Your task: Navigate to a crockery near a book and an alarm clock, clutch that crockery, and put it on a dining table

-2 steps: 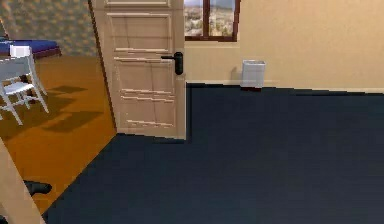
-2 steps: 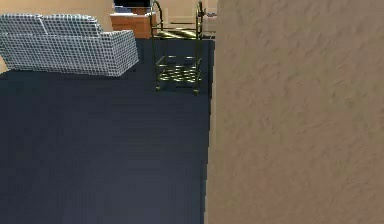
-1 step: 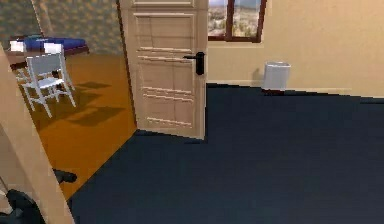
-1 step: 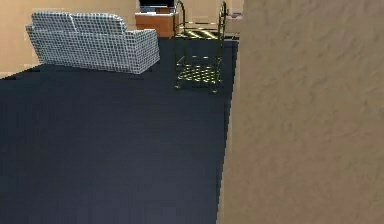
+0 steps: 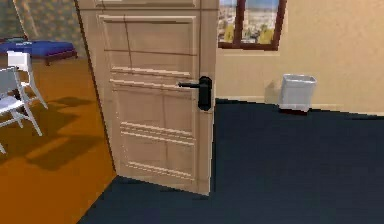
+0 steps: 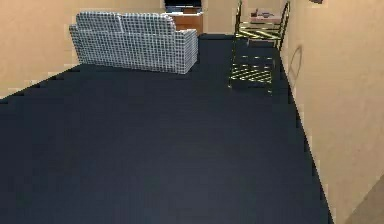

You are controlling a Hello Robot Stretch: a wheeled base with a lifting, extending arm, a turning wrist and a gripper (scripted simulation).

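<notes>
Standing close before the camera in the forward view, a pale wooden door point(image 5: 150, 90) with raised panels is turned open at an angle, and its dark handle point(image 5: 203, 92) points toward the view's left. Left of the door an orange floor point(image 5: 55, 170) begins, with two white chairs point(image 5: 15, 95) on it. Farther back there is a low blue piece of furniture point(image 5: 40, 48), perhaps a bed. Right of the door a dark blue carpet point(image 5: 290, 160) runs to a cream wall point(image 5: 340, 50). In this wall is a framed window point(image 5: 250, 22), and a small white bin point(image 5: 297, 92) stands on the carpet against the wall.

In the arm side view the same dark carpet covers the floor. Far up on the view's left stands a checked sofa point(image 6: 135, 42) in blue and white, with its back to the camera. Near the view's right wall stands an open metal rack point(image 6: 258, 50), well apart from the sofa. A small flat thing point(image 6: 266, 14) lies on its top shelf, but I cannot tell what it is.

I cannot tell the state of the gripper. I also cannot tell where the crockery is.
</notes>
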